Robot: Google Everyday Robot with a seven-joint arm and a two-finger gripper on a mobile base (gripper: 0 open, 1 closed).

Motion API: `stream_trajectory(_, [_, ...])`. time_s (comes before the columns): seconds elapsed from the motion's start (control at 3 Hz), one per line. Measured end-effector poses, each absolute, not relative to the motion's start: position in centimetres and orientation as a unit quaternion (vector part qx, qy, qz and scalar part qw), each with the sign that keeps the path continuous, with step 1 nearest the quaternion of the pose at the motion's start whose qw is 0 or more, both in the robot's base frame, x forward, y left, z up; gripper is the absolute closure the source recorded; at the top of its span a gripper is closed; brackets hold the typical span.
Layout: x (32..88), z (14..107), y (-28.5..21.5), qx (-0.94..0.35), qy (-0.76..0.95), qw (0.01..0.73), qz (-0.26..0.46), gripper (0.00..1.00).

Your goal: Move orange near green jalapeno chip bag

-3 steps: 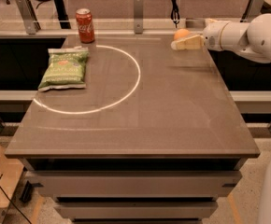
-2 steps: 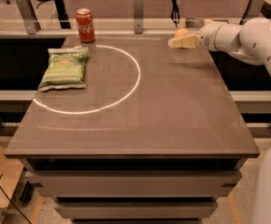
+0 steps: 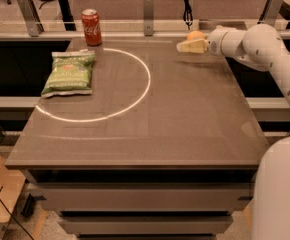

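Gripper (image 3: 185, 46): at the far right of the table (image 3: 185, 144), reaching in from the right on the white arm (image 3: 257, 40).
Gripper state: could not be told whether it was open or closed; it had hold of nothing.
Orange (image 3: 196, 34): at the table's far edge, right of centre, directly behind the gripper and partly hidden by it; contact could not be told.
Green jalapeno chip bag (image 3: 69, 74): lay flat at the left of the table, well apart from the orange.
Red soda can (image 3: 91, 27): stood upright at the far left corner, beyond the bag.
White ring (image 3: 148, 79): a bright circle on the tabletop, its left side passing under or beside the bag.
Step in hand: judged to be taking the orange; the carry was not yet done.
Next move: called for a secure hold, then a leftward crossing of the table, setting the orange down beside the bag and clear of the can.
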State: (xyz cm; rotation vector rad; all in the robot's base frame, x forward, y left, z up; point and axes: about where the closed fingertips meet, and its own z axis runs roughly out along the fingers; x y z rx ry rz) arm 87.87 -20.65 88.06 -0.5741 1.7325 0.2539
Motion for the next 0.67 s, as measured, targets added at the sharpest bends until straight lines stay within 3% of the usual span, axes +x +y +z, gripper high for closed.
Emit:
stream_trajectory(0.33, [89.13,86.61,-20.86,-0.237,0.76,0.596,0.109,0.0])
stream_trajectory(0.67, [90.09,85.7,-20.75,-0.24,0.765,0.588,0.11,0.13])
